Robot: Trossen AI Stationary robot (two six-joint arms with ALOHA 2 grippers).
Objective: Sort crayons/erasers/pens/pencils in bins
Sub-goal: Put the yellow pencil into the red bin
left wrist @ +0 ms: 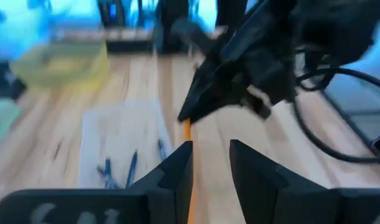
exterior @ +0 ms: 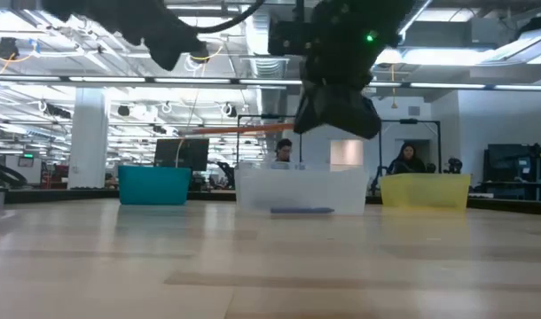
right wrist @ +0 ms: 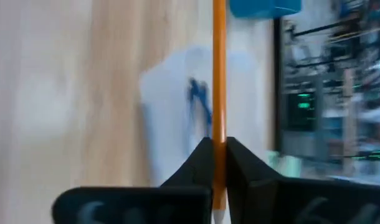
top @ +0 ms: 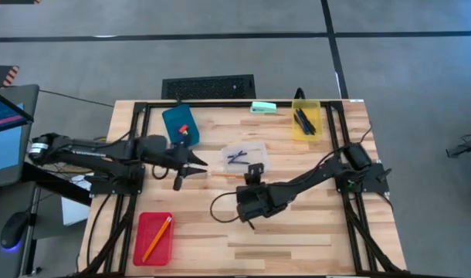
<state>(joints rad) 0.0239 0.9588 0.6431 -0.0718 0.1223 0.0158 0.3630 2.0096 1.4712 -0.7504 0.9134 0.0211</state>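
- High view: the right gripper clasps a pencil beside the clear bin, its tip toward the left gripper.
- Left wrist view: left fingers are part open, short of the pencil; a misaligned handover could drop it.
- Right wrist view: the pencil sits pinched.

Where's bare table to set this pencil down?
Free: the boards between the red bin and the right gripper. Crowded: the middle, where the left gripper, the held pencil and the clear bin meet.
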